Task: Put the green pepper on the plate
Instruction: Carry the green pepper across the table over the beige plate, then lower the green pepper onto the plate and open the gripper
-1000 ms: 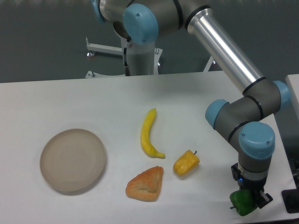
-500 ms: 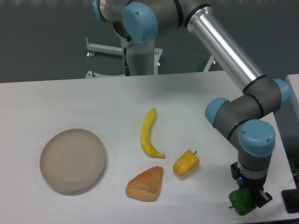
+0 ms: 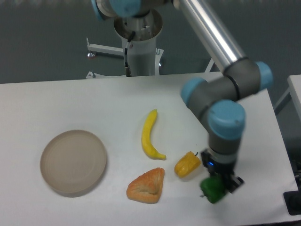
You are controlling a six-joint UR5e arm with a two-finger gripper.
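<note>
No brand marks, labels or legible writing appeared on any surface. The two-finger gripper (image 3: 217, 186), dark and mounted below a blue-capped grey wrist joint, was clenched on the small glossy bright-green bell pepper (image 3: 212, 189) in the lower right of the frame, just right of the small lumpy yellow pepper (image 3: 187, 164). The green pepper's surface was smooth and reflective, its form blocky. Whether it touched the white matte table (image 3: 56, 103) could not be determined. The round shallow beige-tan plate (image 3: 73, 162), matte with a raised rim, lay at the lower left, well apart from the gripper. A curved smooth yellow banana (image 3: 150, 136) lay near the centre. A triangular golden-brown pastry (image 3: 147, 185) with a rough, flaky texture lay below the banana, between the plate and the yellow pepper. The arm's polished silver tube (image 3: 211, 34) ran diagonally from the top centre.
</note>
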